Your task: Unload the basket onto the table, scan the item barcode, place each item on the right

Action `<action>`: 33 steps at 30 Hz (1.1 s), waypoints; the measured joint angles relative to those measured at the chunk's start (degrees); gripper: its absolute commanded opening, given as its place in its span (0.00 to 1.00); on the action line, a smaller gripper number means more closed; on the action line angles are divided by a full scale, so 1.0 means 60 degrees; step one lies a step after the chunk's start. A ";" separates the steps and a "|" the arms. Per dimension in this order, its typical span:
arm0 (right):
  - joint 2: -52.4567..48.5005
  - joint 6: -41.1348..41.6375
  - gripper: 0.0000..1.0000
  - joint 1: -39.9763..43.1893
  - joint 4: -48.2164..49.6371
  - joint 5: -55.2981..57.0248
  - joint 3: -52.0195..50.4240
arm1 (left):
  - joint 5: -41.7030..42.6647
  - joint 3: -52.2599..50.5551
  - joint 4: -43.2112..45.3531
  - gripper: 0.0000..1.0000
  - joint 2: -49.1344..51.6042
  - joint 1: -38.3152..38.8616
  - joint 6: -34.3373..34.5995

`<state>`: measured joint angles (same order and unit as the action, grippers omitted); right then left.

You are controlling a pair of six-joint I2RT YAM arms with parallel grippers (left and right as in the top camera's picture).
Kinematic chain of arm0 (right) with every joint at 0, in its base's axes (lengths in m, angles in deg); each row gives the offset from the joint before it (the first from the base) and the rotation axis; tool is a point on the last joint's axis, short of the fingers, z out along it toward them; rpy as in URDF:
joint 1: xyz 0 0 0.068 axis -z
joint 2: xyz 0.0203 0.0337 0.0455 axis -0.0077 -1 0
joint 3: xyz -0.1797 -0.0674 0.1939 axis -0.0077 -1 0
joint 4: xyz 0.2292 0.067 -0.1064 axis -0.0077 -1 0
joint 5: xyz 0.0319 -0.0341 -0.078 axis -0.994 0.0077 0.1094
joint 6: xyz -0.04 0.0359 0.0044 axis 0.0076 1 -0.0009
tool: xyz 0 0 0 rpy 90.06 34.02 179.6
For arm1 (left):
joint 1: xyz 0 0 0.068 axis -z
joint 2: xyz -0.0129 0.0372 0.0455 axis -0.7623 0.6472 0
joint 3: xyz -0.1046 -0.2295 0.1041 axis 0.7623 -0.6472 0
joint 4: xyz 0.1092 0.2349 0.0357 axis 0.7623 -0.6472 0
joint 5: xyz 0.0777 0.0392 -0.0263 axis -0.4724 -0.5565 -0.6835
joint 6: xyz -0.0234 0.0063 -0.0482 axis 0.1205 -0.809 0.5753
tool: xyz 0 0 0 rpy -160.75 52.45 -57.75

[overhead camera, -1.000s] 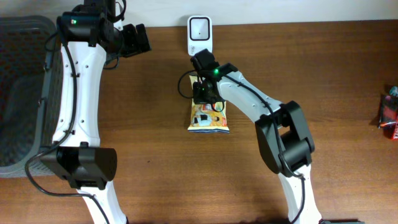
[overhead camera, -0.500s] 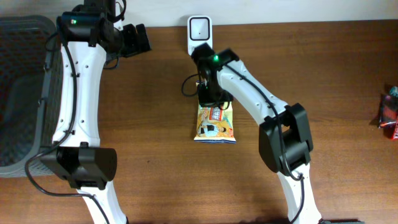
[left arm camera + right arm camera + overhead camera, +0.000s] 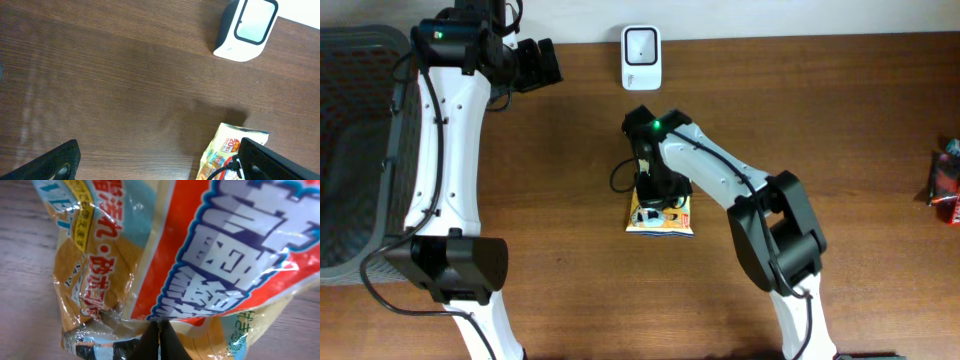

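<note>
Two states: right gripper (image 3: 656, 193) tight on snack bag (image 3: 663, 217) middle; left gripper (image 3: 547, 63) wide, empty.

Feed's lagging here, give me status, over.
Left gripper at far edge, jaws open. Right gripper jaws shut on snack bag. Bag short of scanner, nothing between.

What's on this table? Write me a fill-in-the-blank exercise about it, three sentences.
1. The right gripper has its jaws ____ on the snack packet.
2. The left gripper has its jaws ____, holding nothing.
3. The grey basket sits beside the ____ arm, away from the white barcode scanner.
Missing words: shut; open; left.
</note>
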<state>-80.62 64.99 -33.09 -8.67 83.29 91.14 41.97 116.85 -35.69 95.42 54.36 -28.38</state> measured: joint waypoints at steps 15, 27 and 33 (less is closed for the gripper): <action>-0.0375 -0.0459 0.89 0.1049 -0.1734 -0.0168 0.2477 | 0.0000 0.0000 0.0000 0.99 0.0000 0.0000 -0.0004; -0.0925 -0.0317 0.81 0.0138 -0.1137 0.0514 0.2477 | 0.0000 0.0000 0.0000 0.99 0.0000 0.0000 -0.0004; -0.1111 0.0033 0.45 0.0127 -0.1038 0.0925 0.2266 | 0.0000 0.0000 0.0000 0.99 0.0000 0.0000 -0.0004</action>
<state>-87.29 65.18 -32.32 -14.90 88.84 104.74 41.97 116.85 -35.69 95.42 54.36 -28.40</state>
